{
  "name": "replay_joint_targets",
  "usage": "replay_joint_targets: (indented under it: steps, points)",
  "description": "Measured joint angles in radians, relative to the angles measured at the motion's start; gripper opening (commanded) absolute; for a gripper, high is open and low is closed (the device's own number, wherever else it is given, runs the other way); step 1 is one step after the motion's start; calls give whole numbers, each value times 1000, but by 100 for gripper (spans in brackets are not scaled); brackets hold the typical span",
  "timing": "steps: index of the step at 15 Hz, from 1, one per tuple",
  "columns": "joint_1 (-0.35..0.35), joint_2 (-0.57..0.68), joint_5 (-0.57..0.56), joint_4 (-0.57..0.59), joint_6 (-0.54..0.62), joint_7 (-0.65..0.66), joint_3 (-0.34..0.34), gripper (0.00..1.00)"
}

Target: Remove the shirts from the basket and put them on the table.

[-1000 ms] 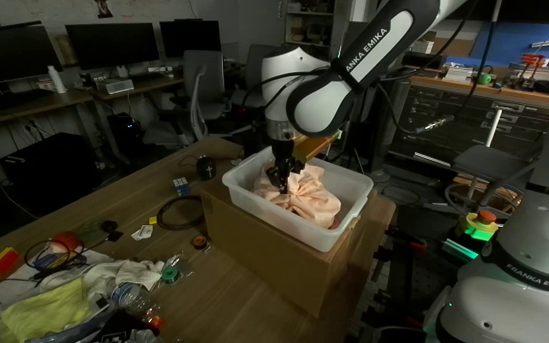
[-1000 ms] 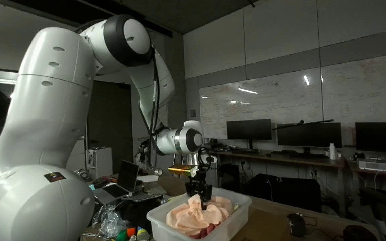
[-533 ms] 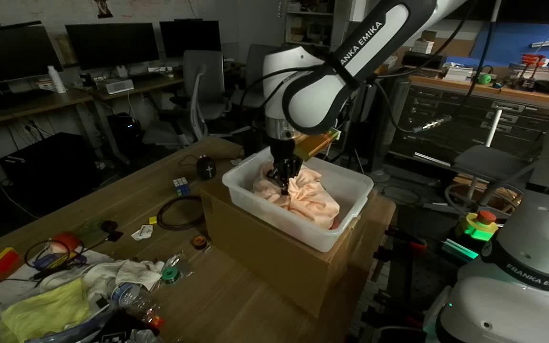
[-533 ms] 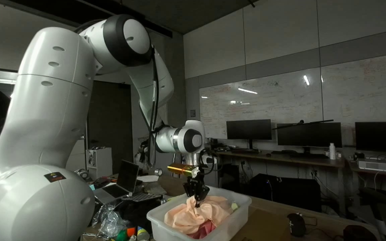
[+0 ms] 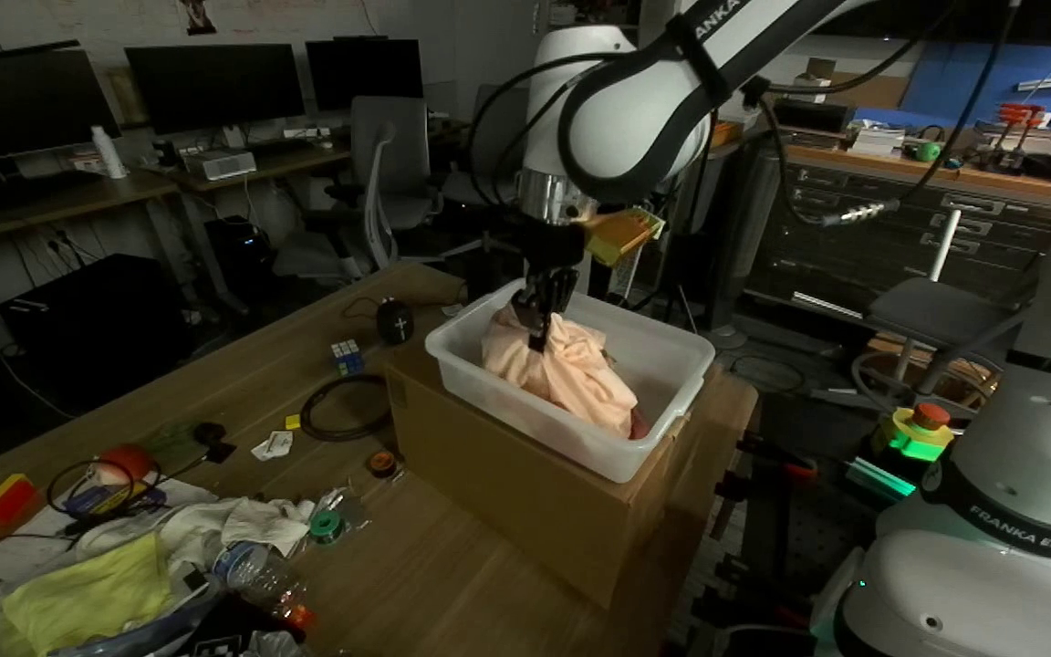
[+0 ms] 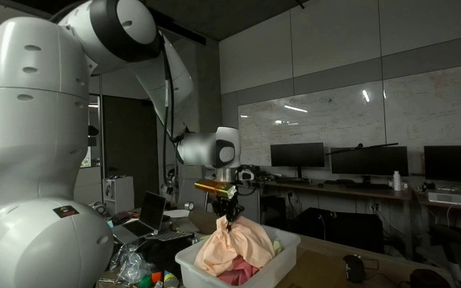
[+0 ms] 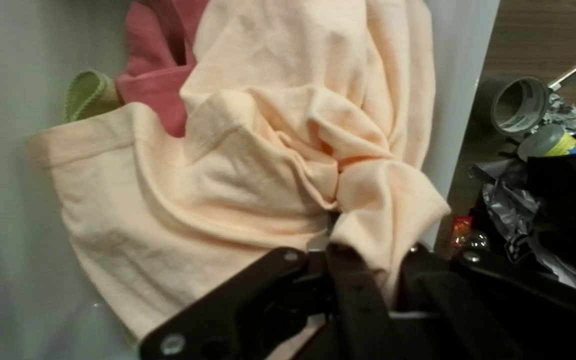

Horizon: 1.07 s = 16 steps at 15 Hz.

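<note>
The hand (image 7: 383, 262) has a fold of the peach shirt (image 6: 252, 242) pinched, rest of it's draped over some pink fabric (image 6: 237, 273) in the white plastic bin (image 5: 525, 417). Bin's sitting on a cardboard box (image 5: 507, 493).

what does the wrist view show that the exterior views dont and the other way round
Only the wrist view: the fingers close up, either side of a pinched fold of the peach shirt, and the stitching along the edge of the green cloth.

Only the exterior views: the arm, the monitors, the white bottle and, in an exterior view, a puzzle cube.

Shared: the gripper holding the peach shirt, pink cloth partly under that shirt, and the white basket.
</note>
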Motion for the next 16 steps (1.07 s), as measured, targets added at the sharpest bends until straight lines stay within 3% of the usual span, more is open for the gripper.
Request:
replay_joint_targets:
  steps: [5, 9, 16]
  points:
    - [9, -231, -184, -103, 0, 143, 17, 8]
    - [4, -397, -355, -144, -12, 304, 88, 8]
    - [-3, -597, -449, -134, -106, 400, 211, 8]
